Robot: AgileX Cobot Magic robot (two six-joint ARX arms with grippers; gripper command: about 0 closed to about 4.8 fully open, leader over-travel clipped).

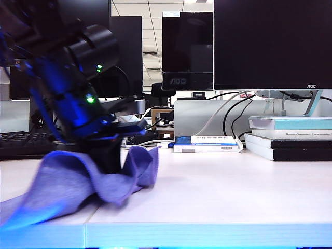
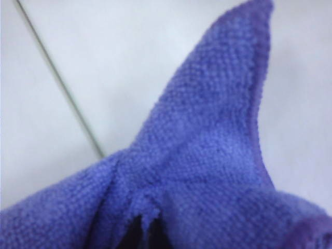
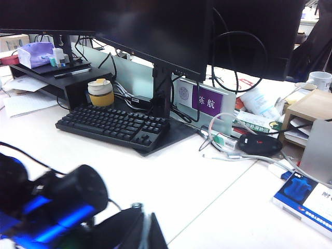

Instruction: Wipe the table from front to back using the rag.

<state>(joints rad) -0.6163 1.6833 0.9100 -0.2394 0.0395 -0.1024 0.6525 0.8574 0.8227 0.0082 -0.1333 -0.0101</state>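
The left gripper [image 1: 110,155] stands clamped shut on the rag [image 1: 67,181], its dark fingers plunged down into the bunched lavender cloth near the table's [image 1: 218,192] blue front edge. The rag rises in folds on both sides of the gripper and trails off toward the near left corner. In the left wrist view the rag [image 2: 207,171] fills the frame, one hemmed corner standing up in a peak, the table's thin seam [image 2: 62,85] running behind it.

Beyond the gripper, to its right at the back of the table, lies a blue-and-white box [image 1: 207,143] with a barcode, next to a stack of books [image 1: 290,139] whose spine lettering is too small to read. Farther back stand two monitors [image 1: 270,44], both marked "AOC".

The right gripper is shut on nothing. Its wrist camera looks over the left arm [image 3: 57,207] to a black keyboard [image 3: 111,124] and, behind it, a purple sign [image 3: 206,102] in white Chinese characters.
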